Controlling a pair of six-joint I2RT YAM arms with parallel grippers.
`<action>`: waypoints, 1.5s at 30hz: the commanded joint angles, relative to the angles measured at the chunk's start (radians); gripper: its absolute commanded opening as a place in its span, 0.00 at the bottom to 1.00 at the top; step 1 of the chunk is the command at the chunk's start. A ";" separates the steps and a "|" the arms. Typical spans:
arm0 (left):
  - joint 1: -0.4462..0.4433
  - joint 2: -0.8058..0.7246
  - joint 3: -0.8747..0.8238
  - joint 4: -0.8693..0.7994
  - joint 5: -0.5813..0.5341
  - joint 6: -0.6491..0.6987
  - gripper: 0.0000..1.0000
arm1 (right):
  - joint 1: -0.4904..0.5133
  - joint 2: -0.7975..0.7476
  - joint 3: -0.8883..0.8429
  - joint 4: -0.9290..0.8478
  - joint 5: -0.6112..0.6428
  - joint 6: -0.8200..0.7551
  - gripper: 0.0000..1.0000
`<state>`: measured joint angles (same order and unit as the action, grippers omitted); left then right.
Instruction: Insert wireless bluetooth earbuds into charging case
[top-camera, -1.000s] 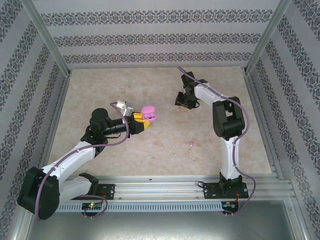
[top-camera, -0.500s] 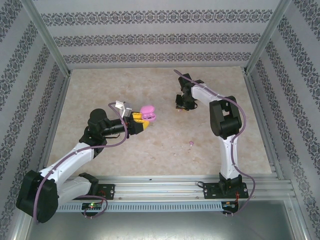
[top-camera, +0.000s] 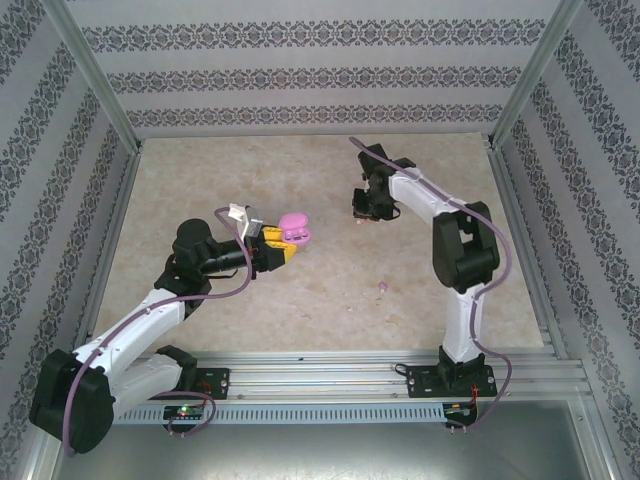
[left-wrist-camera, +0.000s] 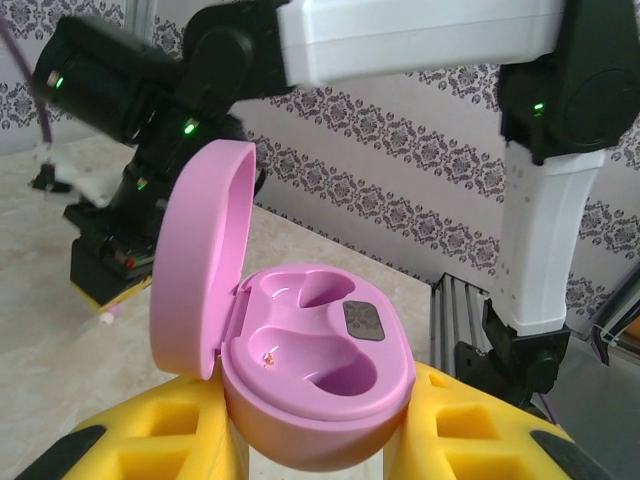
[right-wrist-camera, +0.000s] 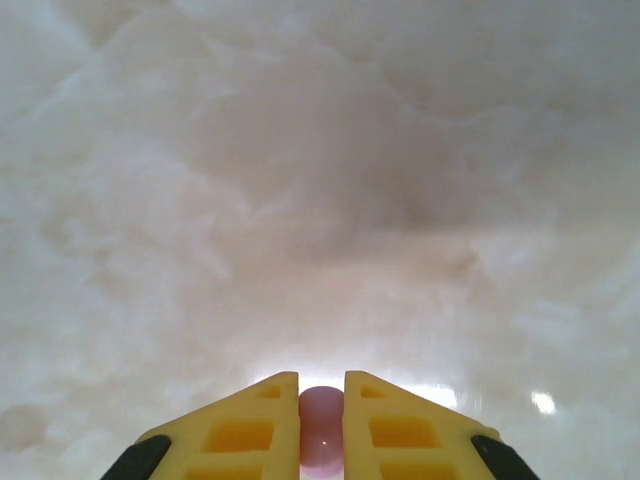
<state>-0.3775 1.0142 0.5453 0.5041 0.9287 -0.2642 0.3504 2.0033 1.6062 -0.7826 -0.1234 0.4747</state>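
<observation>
Marbled tabletop (top-camera: 300, 300), right gripper (right-wrist-camera: 322, 379) pinching earbud (right-wrist-camera: 321, 428) (pink)

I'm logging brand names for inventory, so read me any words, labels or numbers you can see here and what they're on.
None can be read.
The grey patch inside the open pink case bears no legible marking.
The pink earbud shows none.
The wallpaper carries ornament only.
</observation>
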 joint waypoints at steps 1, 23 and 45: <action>0.009 -0.017 -0.004 -0.003 -0.004 0.033 0.19 | 0.037 -0.149 -0.049 -0.054 0.021 -0.010 0.13; -0.018 0.029 0.002 -0.008 -0.048 0.114 0.19 | 0.511 -0.627 -0.034 -0.316 0.331 0.193 0.11; -0.020 0.026 -0.002 -0.002 -0.052 0.124 0.19 | 0.648 -0.324 0.353 -0.314 0.295 0.142 0.11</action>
<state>-0.3862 1.0412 0.5449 0.5007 0.8776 -0.1604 0.9802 1.6657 1.9278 -1.0821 0.1810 0.6250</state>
